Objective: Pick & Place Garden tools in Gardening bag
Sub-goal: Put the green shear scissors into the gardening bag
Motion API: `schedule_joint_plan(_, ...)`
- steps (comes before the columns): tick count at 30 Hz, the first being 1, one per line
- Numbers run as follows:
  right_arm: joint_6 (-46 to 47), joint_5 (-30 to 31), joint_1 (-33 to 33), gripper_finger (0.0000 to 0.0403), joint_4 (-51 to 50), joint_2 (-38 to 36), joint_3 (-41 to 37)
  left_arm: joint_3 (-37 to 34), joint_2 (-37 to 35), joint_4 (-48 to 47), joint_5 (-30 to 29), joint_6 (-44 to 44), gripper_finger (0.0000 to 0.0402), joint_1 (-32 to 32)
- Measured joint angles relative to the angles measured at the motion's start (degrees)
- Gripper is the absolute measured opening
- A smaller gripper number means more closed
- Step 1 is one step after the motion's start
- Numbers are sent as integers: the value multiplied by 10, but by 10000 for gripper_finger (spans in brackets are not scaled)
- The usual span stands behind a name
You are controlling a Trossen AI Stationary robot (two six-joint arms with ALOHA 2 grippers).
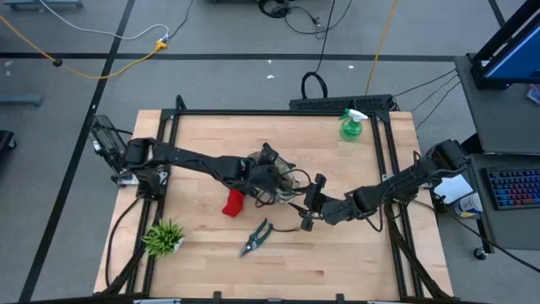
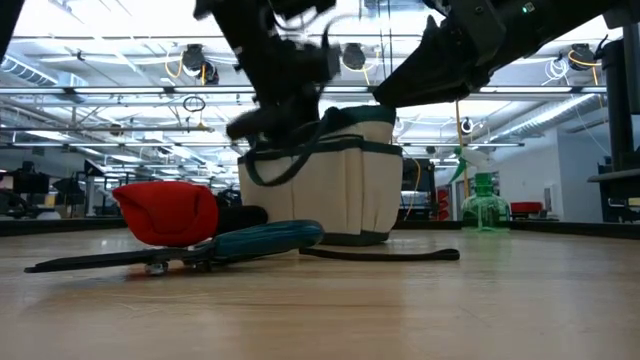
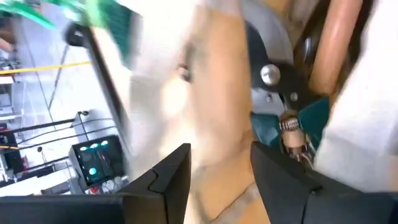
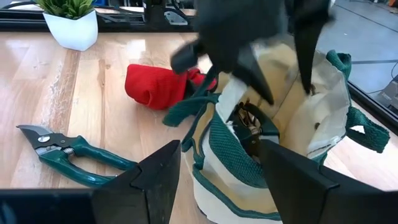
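The cream gardening bag point(image 1: 283, 184) with green trim stands upright at the table's middle. My left gripper point(image 3: 221, 152) hangs open above its mouth point(image 4: 249, 115). Inside it I see teal-handled shears point(image 3: 289, 115) and a wooden handle point(image 3: 339, 43). My right gripper point(image 4: 219, 149) is open at the bag's right, near side point(image 1: 305, 207), one finger to each side of the bag's wall in its wrist view. A red glove point(image 1: 234, 203) lies on the table left of the bag. Pruning shears point(image 1: 256, 238) lie flat near the front. The green spray bottle point(image 1: 351, 125) stands at the far right. My left gripper touches nothing. Whether my right gripper touches the bag's rim point(image 4: 233, 165), I cannot tell: the wall's top edge runs between and below its two fingers.
A spiky green plant in a white pot point(image 1: 164, 238) stands at the near left corner. A dark strap point(image 2: 380, 255) lies on the table in front of the bag. Bare wood shows along the near right and the far left.
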Motion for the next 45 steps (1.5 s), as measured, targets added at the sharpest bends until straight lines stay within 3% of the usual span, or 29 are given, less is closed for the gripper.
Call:
schedule_joint_plan(14, 0, 0, 0, 212, 3, 0, 0, 1, -147, -48, 1, -101, 173, -33)
schedule_joint_plan(27, -4, 0, 0, 212, 4, 0, 0, 1, -252, -171, 1, -275, 172, -65)
schedule_joint_plan(37, -30, -2, 8, 212, 4, 0, 0, 1, -296, -262, 1, -384, 172, -114)
schedule_joint_plan(45, -60, -2, 28, 212, 16, 0, 0, 1, -307, -288, -4, -420, 172, -155)
